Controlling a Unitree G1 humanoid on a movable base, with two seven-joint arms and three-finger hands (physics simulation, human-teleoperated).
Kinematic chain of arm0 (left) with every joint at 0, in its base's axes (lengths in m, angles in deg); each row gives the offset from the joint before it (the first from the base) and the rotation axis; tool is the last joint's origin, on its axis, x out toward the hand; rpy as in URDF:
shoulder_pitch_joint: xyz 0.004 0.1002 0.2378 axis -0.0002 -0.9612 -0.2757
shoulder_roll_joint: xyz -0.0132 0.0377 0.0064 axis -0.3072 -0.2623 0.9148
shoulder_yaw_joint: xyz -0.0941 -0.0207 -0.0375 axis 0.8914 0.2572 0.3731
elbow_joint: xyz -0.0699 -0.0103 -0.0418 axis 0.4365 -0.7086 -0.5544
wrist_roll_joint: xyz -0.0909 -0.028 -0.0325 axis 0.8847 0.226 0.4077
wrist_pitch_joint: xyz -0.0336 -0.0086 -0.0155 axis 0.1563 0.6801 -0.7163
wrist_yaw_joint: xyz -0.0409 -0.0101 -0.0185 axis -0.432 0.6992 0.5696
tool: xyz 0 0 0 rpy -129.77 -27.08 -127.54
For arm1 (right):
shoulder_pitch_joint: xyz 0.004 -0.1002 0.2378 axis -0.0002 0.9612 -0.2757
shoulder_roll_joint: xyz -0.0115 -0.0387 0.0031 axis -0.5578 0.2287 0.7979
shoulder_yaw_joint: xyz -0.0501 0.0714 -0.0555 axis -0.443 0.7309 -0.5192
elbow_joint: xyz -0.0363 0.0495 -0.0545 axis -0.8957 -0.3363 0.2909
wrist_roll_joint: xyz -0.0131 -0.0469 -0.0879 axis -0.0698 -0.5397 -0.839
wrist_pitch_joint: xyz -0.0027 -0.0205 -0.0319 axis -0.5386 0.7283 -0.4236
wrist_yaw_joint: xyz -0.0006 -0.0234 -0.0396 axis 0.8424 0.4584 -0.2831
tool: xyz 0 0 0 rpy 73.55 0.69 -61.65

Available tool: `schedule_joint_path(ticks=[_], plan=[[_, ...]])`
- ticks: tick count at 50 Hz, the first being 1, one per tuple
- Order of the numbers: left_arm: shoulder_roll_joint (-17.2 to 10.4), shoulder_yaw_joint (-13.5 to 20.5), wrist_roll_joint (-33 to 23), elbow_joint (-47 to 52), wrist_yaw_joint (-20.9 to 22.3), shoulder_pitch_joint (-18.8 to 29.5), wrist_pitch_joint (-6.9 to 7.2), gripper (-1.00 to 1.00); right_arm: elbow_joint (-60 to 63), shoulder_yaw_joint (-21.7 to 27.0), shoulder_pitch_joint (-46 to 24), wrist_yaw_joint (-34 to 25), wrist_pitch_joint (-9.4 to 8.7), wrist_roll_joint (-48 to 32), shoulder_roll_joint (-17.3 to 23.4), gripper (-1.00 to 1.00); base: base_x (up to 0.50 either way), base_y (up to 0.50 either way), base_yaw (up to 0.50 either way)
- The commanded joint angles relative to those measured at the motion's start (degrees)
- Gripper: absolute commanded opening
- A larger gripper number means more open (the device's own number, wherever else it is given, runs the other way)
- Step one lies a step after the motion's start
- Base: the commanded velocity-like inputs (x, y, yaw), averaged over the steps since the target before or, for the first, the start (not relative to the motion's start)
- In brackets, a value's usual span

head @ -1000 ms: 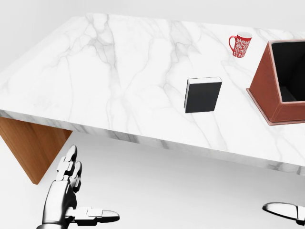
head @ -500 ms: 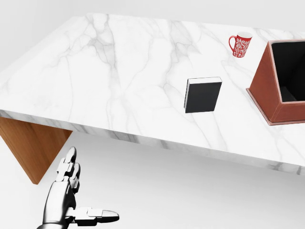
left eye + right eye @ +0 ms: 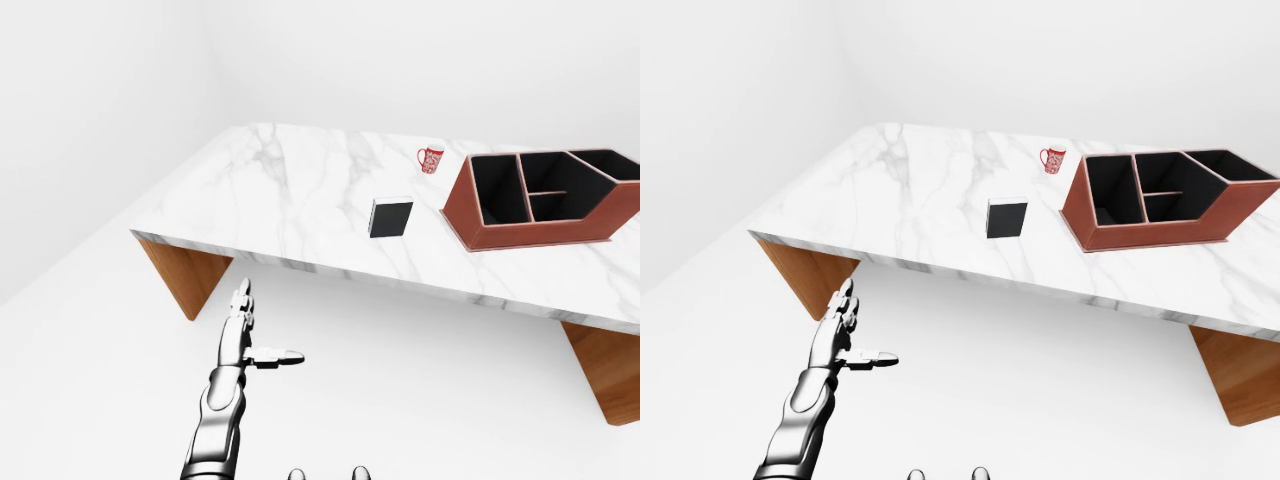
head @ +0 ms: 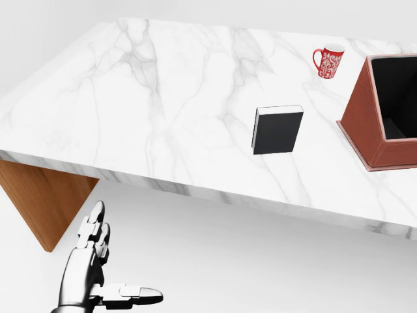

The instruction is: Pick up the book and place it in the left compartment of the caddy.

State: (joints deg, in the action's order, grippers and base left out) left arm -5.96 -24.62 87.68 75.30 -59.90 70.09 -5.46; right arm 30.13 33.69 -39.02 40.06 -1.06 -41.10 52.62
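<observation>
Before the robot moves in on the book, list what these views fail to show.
- Right hand: outside the head view, with only its fingertips showing in the eye views, so its state is unknown.
- Caddy: cut by the head view's right edge; only its left compartment shows there. The eye views show all its compartments, but cut off its right end.
- Compartment floors: black inside, so any contents cannot be made out.
- Mug: its pattern is too small to read.
- Book: plain black cover; no title is visible.
- Left hand: open, cropped at the head view's bottom edge.

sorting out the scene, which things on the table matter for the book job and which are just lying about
For the job: black book; red-brown caddy with its left compartment; left robot hand, open.

Lying about: red patterned mug.
</observation>
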Motion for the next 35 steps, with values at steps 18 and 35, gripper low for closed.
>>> schedule_joint_path(ticks=[18, 35], plan=[[0.06, -0.2, -0.93, 0.87, -0.37, -0.51, 0.0, 1.0, -14.4, 9.6, 1.95, -3.05, 0.0, 1.67, 7.76, 1.0, 0.0, 0.0, 0.0], [0.0, -0.13, -0.94, 0.25, -0.42, -0.22, 0.0, 1.0, -14.6, 9.44, 1.88, -3.24, 0.0, 1.58, 7.71, 1.0, 0.0, 0.0, 0.0]])
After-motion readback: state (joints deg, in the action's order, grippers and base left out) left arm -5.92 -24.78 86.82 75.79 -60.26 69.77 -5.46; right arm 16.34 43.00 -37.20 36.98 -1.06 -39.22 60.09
